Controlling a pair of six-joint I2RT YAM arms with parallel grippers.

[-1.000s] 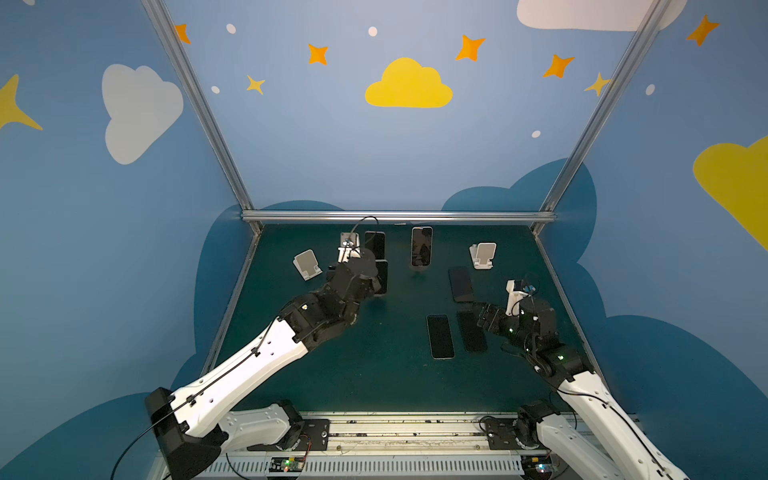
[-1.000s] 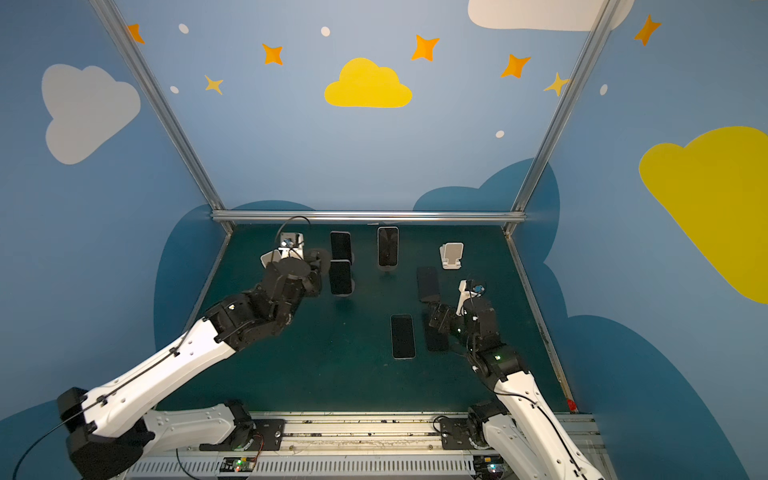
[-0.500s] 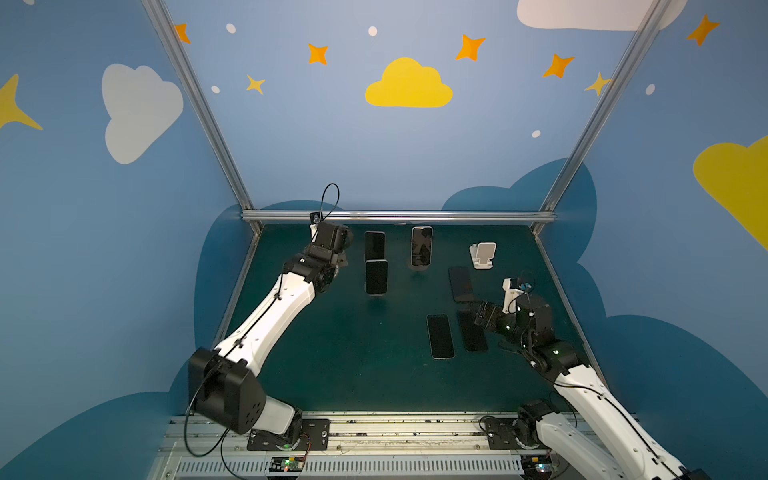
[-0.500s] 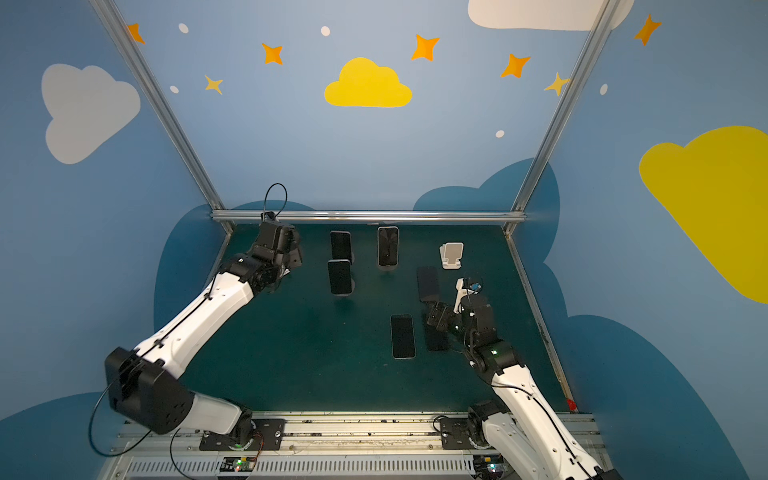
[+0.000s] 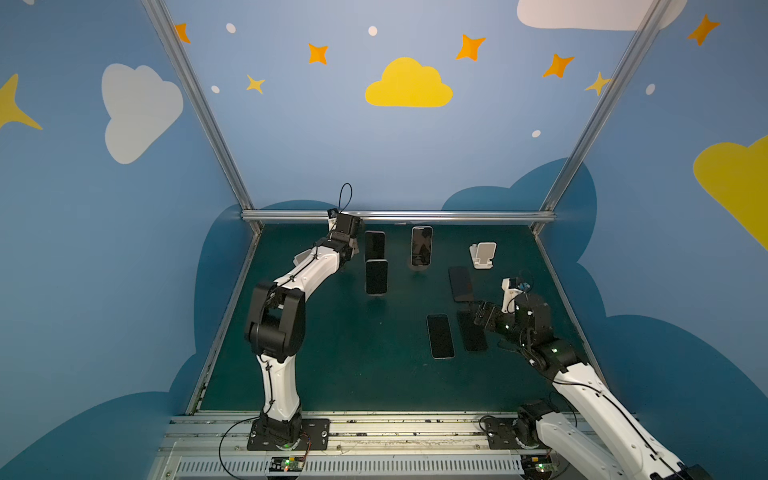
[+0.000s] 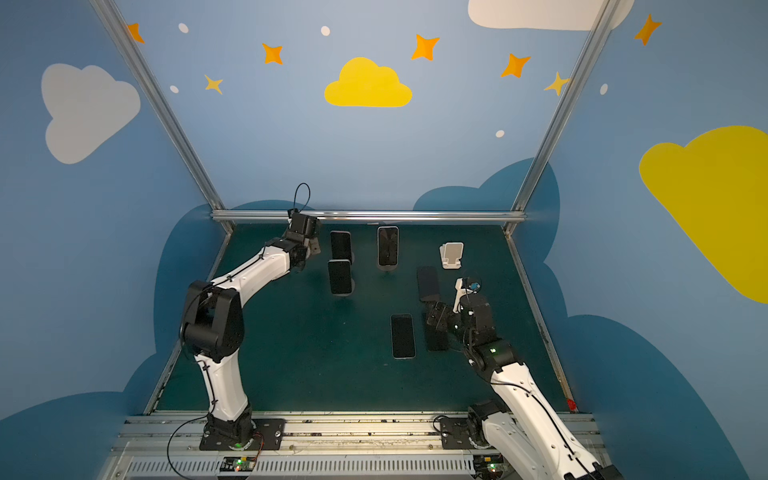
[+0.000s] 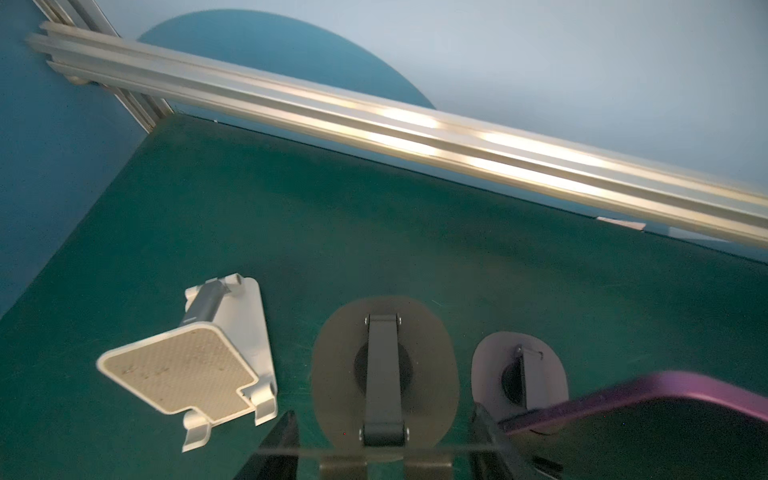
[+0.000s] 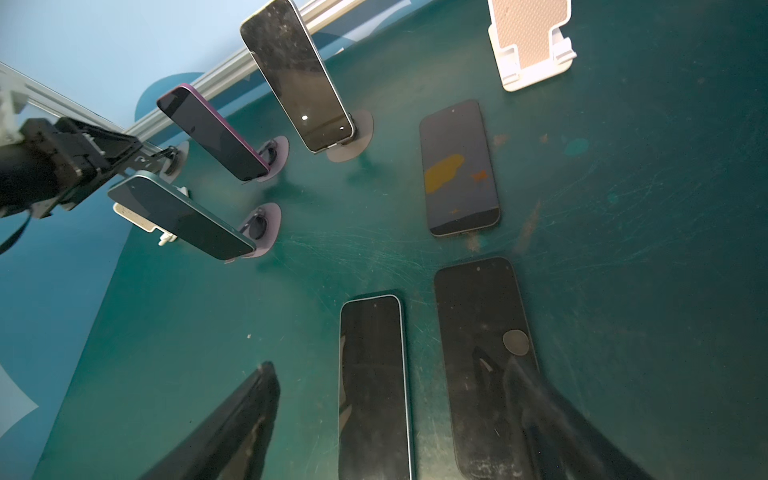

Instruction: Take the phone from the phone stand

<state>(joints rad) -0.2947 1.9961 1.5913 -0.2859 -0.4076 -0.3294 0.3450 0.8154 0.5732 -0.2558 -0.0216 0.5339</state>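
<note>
Swinging L arm: hand has just shifted a little at the back left, by the stands; R arm barely shifted.
L pincer (image 7: 384, 415): I read it as pinching the cradle of the empty dark stand (image 7: 332, 374); fingers sit either side of its edge, contact not certain.
R pincer (image 8: 388, 365): spread, nothing held, flat phones (image 8: 459, 166) right under it.
Purple phone (image 8: 212, 133): on its stand, just beside L pincer.
Teal phone (image 8: 178, 216): on its stand, near L pincer.
Silver phone (image 8: 295, 75): on its stand, beyond purple, well apart from both pincers.
Meaning: my guess, empty stand is being parked; 3 phones left to pull, none gripped yet.
</note>
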